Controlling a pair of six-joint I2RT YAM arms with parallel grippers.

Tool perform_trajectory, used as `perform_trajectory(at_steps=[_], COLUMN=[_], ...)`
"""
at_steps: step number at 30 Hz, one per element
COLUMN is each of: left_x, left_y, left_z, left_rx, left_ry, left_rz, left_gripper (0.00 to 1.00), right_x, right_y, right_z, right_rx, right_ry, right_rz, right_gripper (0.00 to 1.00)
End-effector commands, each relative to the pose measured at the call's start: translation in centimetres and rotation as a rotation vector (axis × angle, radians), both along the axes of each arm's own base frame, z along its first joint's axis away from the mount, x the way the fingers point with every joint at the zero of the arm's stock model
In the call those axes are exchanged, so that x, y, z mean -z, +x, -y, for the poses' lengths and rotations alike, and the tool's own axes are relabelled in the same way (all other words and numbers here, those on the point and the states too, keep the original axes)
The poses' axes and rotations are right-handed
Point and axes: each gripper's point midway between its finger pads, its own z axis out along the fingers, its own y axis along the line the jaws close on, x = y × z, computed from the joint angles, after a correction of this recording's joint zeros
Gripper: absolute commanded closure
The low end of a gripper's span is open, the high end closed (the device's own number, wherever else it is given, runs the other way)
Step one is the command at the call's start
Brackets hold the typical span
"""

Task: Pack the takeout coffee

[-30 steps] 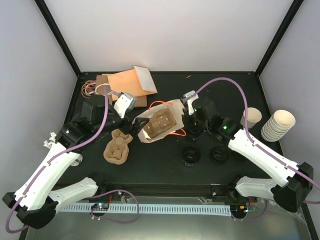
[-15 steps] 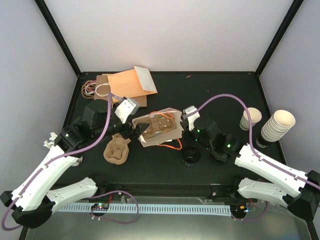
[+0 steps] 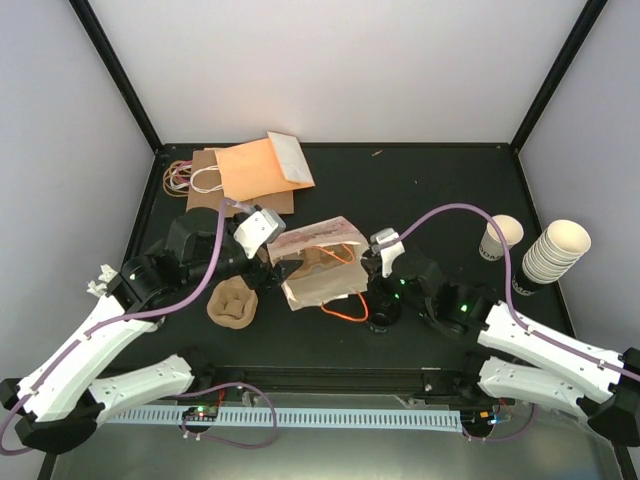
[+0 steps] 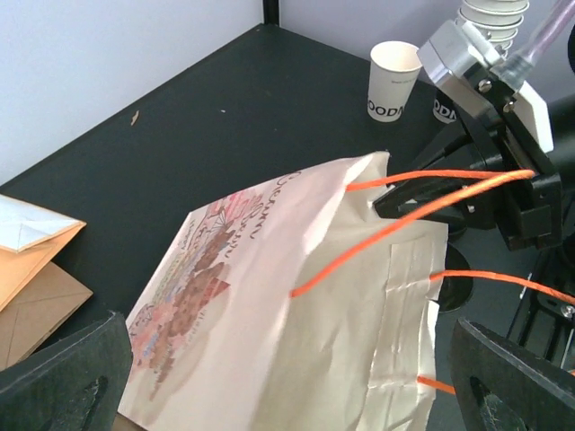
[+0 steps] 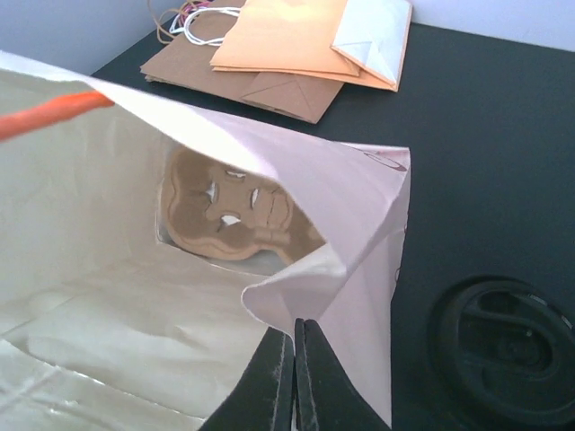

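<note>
The takeout coffee cup (image 3: 500, 238) stood upright on the black table (image 3: 440, 180), toward its far right side, dark print on its cream wall. It was just beside the tall stack of nested cups (image 3: 558, 250) and well apart from both of my grippers. It was outside the paper bag (image 3: 318, 262), which lay tilted at the middle of the table with its printed side up and its orange cord handles (image 4: 431, 193) trailing from the mouth.

My right gripper (image 5: 294, 359) had its fingers pressed together on a folded edge of the bag's mouth, pinching the paper. Past that edge, the right wrist view looked into the bag, where a brown moulded cup carrier (image 5: 229, 211) lay against the bottom.

My left gripper (image 4: 287, 359) had its fingers spread wide, one on each side of the bag's left edge; I could not tell whether either finger touched the paper.

A second brown carrier (image 3: 232, 302) lay on the table just left of the bag. A black lid (image 3: 383, 310) sat on the table near my right gripper. At the far left corner lay a flat orange bag (image 3: 262, 168) on top of a flat brown bag (image 3: 215, 185).
</note>
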Motion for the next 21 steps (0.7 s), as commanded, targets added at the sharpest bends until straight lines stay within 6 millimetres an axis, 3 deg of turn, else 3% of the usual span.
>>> perform_trajectory(at_steps=[1,11,17,21], left_x=[-0.6,0.8,2.0,1.1], left_y=[-0.8,-2.6,-2.4,-1.6], left_z=[-0.3,1.5,1.9,1.6], left_rx=[0.026,0.122,0.121,0.067], left_ry=[0.005,0.033,0.097,0.083], left_rz=[0.042,0.046,0.053,0.085], left_gripper=[0.01,0.01,0.01,0.01], right_x=[1.6,3.6,2.0,0.9], right_y=[-0.8,-2.2,-1.9,-1.7], right_z=[1.0,1.3,1.3,1.2], right_rx=[0.041,0.053,0.061,0.064], right_ry=[0.013,0.02,0.029,0.032], right_rz=[-0.04,-0.041,-0.006,0.012], right_gripper=[0.99,0.99,0.99,0.98])
